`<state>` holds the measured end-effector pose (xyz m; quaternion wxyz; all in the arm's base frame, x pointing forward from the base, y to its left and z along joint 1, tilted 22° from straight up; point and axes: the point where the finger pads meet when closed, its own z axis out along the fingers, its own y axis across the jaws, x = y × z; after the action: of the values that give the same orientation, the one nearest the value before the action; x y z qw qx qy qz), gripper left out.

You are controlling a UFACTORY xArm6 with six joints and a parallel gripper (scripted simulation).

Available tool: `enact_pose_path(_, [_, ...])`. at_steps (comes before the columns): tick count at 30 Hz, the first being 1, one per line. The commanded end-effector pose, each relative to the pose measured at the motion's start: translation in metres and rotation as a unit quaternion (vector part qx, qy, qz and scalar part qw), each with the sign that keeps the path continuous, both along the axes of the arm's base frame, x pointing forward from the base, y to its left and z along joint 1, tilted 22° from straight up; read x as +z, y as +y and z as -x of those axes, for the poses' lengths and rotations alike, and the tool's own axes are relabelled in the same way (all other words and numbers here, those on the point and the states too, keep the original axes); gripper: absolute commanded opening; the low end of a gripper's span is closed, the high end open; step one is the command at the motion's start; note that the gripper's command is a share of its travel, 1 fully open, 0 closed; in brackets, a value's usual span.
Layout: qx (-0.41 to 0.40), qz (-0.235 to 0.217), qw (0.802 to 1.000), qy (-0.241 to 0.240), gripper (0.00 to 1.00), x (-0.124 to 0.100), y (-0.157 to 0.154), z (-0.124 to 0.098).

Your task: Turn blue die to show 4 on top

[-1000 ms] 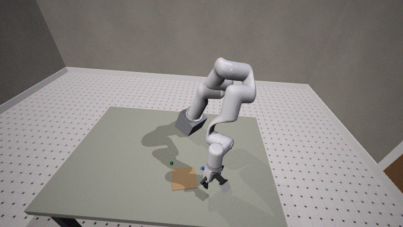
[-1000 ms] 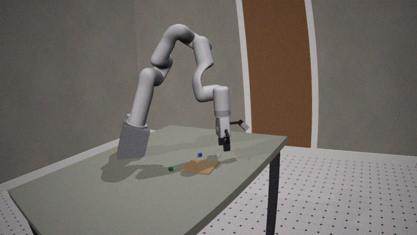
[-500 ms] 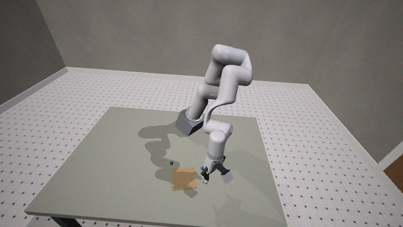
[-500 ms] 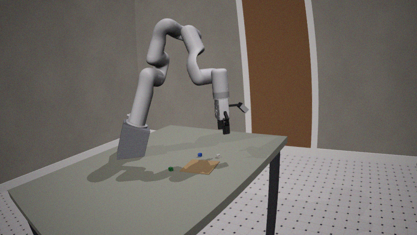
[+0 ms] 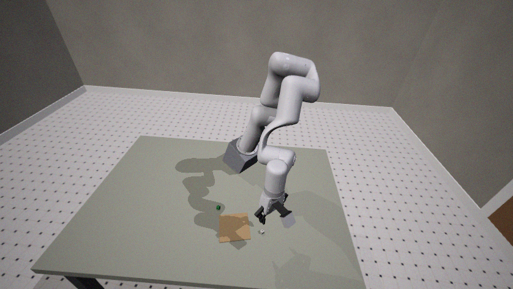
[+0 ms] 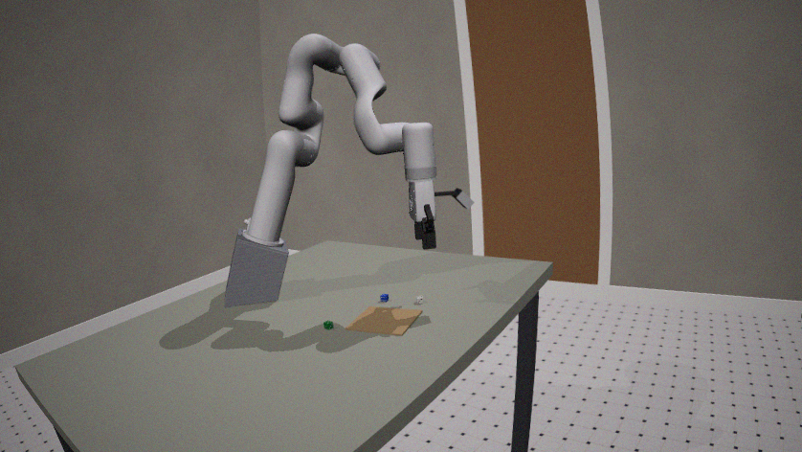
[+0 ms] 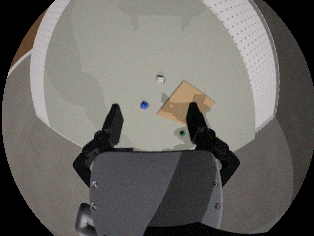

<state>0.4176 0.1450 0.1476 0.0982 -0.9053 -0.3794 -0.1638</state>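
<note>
The blue die (image 6: 384, 297) lies on the table, off the tan mat (image 6: 384, 320) and just beyond its far edge. In the wrist view the blue die (image 7: 144, 104) sits left of the mat (image 7: 186, 102). I cannot read its top face. In the top view the gripper hides it. My gripper (image 6: 427, 233) hangs well above the table, over the area of the blue die and the white die, open and empty. It also shows in the top view (image 5: 272, 214) and in the wrist view (image 7: 153, 110).
A white die (image 6: 418, 300) lies on the table right of the blue die, off the mat; it also shows in the top view (image 5: 262, 231). A green die (image 6: 328, 324) lies left of the mat. The arm's base (image 6: 255, 273) stands at the back of the table.
</note>
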Motion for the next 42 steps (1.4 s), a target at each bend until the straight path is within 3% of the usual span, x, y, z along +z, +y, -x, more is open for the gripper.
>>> enact_pose_path(1, [-0.069,-0.018,0.997,0.02,1.0,-0.01,-0.012,0.024])
enact_pose_path(7, [-0.147,-0.037,0.987,0.046,1.0,-0.025,-0.026,0.052])
enact_pose_path(14, [-0.256,-0.061,0.961,0.081,1.0,-0.048,-0.046,0.091])
enact_pose_path(36, [-0.259,-0.062,0.96,0.082,1.0,-0.049,-0.046,0.092])
enact_pose_path(42, [-0.259,-0.063,0.96,0.082,1.0,-0.089,-0.028,0.075])
